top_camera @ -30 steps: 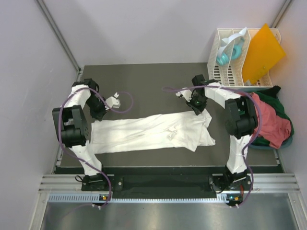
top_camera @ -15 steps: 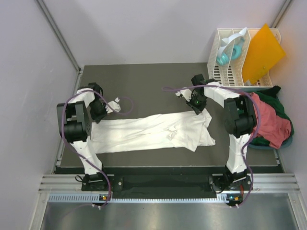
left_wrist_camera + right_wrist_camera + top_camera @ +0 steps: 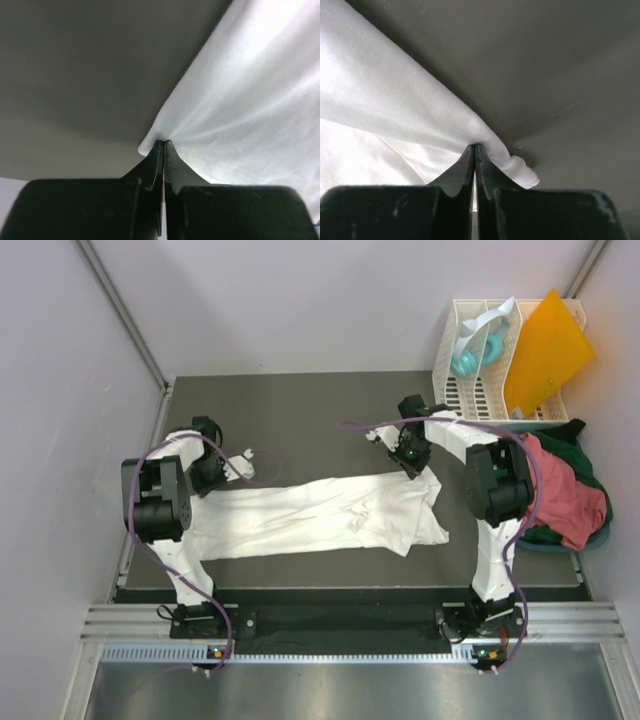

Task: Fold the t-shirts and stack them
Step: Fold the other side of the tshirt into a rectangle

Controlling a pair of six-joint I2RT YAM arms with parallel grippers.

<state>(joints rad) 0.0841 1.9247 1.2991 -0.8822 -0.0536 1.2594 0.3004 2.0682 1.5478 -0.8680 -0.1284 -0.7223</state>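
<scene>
L gripper is now down on white t-shirt at 9 o'clock, pinching it; R gripper pinches 3 o'clock end. Letting go is next.

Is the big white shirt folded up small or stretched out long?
Stretched out long. The white t-shirt lies as a flat band across the table, with the left gripper and right gripper each pinching an end.

Open tabletop beyond the white t-shirt; rack, orange sheet and, seemingly, 2 heaped shirts along the right.
</scene>
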